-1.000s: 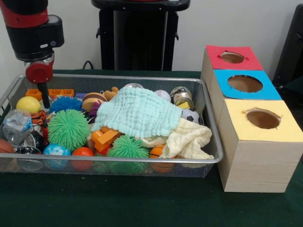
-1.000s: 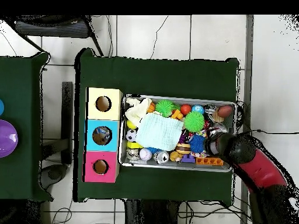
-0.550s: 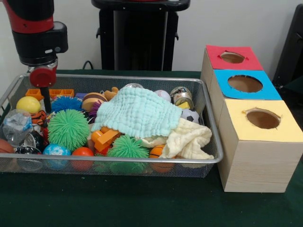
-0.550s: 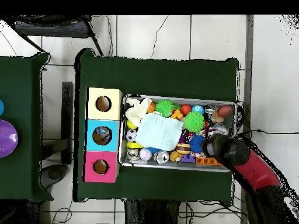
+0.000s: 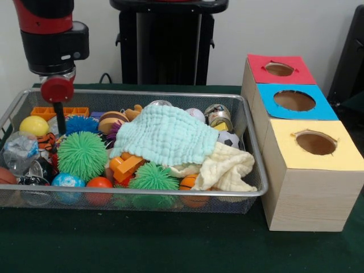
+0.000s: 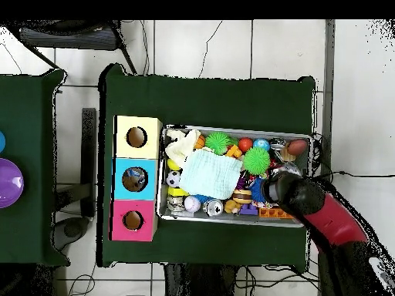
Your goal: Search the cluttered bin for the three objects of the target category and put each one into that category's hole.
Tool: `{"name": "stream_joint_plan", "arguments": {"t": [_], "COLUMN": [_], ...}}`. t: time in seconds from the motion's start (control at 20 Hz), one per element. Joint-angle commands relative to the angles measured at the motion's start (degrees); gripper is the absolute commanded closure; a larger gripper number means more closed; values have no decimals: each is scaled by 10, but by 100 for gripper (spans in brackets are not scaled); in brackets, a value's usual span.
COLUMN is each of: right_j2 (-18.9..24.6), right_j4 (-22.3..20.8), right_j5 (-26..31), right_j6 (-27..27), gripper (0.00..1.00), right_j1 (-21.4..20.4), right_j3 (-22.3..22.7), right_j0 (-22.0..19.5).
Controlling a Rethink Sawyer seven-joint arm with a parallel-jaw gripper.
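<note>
The arm hangs upright over the bin's [image 5: 253, 165] far left corner, claw [image 5: 59, 118] dipping beside the blue spiky ball [image 5: 78, 124]; whether it is parted, I cannot tell. Green-covered desk [image 5: 170, 244].

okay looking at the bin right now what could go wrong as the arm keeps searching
1. The mint cloth and the yellow cloth cover the middle of the wire bin, so targets beneath could be missed.
2. The tool hangs low among packed toys near the blue spiky ball and could catch the wrong item or knock neighbours aside.
3. Round toys such as the big green spiky ball may roll or slip when touched.
</note>
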Motion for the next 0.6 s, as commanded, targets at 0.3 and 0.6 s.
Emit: {"name": "stream_joint_plan", "arguments": {"t": [0.3,0.6], "right_j2": [13,1], "right_j4": [78,119], "right_j5": [31,30], "right_j6": [105,122], "gripper": [0,0], "right_j1": [14,26], "right_j3": [-15,-23], "right_j0": [-8,-20]}}
